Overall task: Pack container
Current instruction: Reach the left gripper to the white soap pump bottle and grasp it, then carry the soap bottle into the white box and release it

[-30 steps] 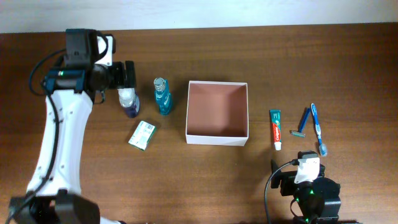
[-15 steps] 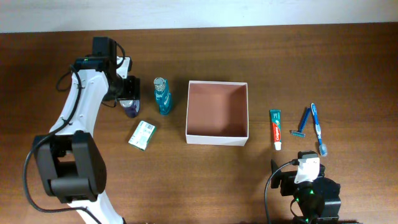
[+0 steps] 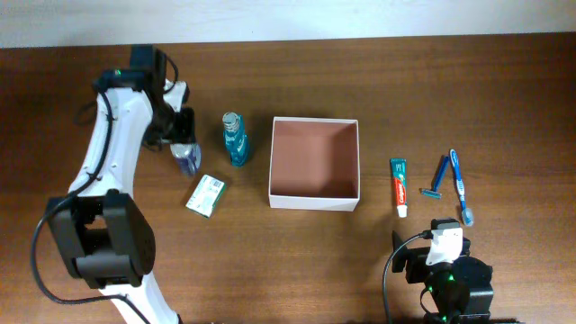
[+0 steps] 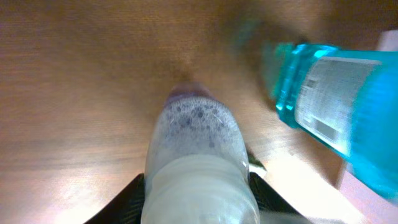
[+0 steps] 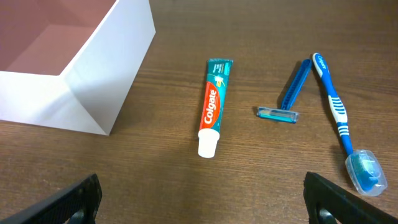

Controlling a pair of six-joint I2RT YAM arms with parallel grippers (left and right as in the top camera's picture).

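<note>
The box [image 3: 313,202] sits at the middle of the worktop [image 3: 270,270], open side up and empty. It is square, so no side is the longer one, and its white walls run parallel to the worktop edges. In the right wrist view its near right corner [image 5: 106,74] fills the upper left.

The left arm [image 3: 103,189] rises from the near left corner and stretches toward the far left, bending at the wrist back toward the middle. The left fingers [image 4: 124,202] press against both sides of a clear bottle [image 3: 187,158] with purple liquid, holding it. It stands on the worktop with its base pointing away from the wrist. A blue bottle [image 3: 236,140] stands just beside it, between it and the box. A small green and white carton [image 3: 206,194] lies nearer the front edge.

The right arm [image 3: 445,283] is folded low at the near right edge. The right fingers [image 5: 81,198] are spread wide and hold nothing. To the right of the box lie a toothpaste tube [image 5: 211,112], a blue razor [image 5: 289,96] and a blue toothbrush [image 5: 336,112], side by side and apart.
</note>
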